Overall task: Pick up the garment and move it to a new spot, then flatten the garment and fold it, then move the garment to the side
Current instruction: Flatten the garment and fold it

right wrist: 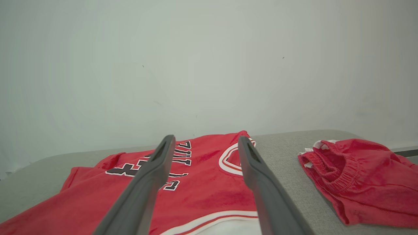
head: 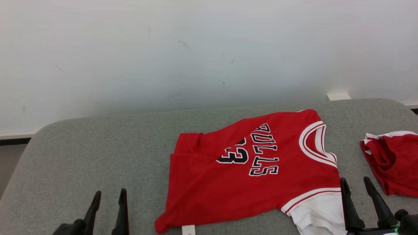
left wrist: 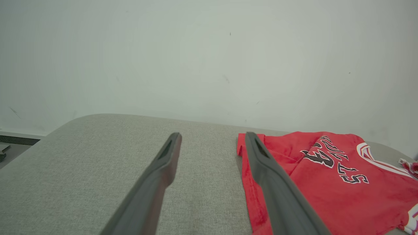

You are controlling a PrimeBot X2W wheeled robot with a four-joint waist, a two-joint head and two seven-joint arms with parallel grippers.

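A red Bulls jersey (head: 258,169) lies spread on a grey table (head: 98,153), toward 4 o'clock from centre. Crumpled red shorts (head: 395,163) sit at 3 o'clock. Left jaws at 7 o'clock and right jaws at 5 o'clock stand apart, holding nothing.

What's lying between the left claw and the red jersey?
Just bare grey tabletop; the head view shows it between the left claw and the red jersey.

You've got the jersey (head: 248,169) on the table (head: 98,150), shorts (head: 393,161) near its right, right gripper (head: 355,180) between those 2, left gripper (head: 110,192) left of the jersey.
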